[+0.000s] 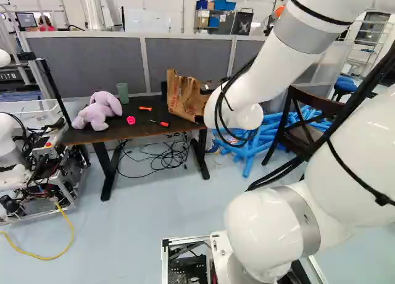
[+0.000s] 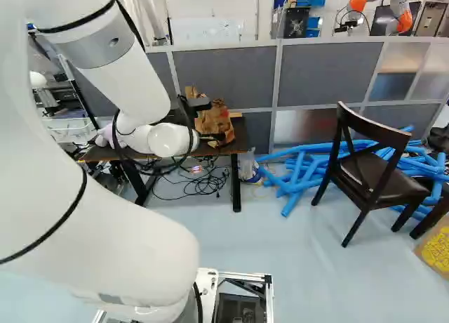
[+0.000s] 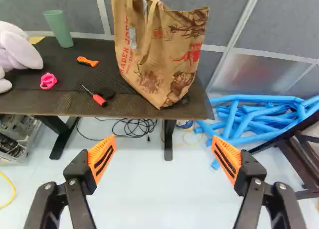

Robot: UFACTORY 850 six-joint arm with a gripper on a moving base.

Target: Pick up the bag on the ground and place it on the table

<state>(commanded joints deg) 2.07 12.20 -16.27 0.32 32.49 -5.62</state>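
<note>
The gripper [image 2: 216, 119] shows partly past the arm in the right base view, with the brown paper bag [image 2: 223, 112] behind it. In the wrist view the gripper [image 3: 163, 157] stands open, its orange pads wide apart and nothing between them. The paper bag [image 3: 159, 50] is ahead of it, upright with a slight tilt, on the right end of the dark table [image 3: 65, 103]; its handles are up and its base is near the front edge. Both fingers are apart from the bag. In the left base view the bag [image 1: 183, 96] stands on the same table.
On the table are a lilac plush toy [image 1: 97, 111], a green cup [image 1: 123, 93], a pink item [image 3: 48, 80], an orange tool [image 3: 87, 61] and a red screwdriver [image 3: 94, 96]. Cables lie below. Blue tubes [image 2: 302, 175] and a dark chair [image 2: 372, 175] are to the right; another robot [image 1: 12, 154] stands left.
</note>
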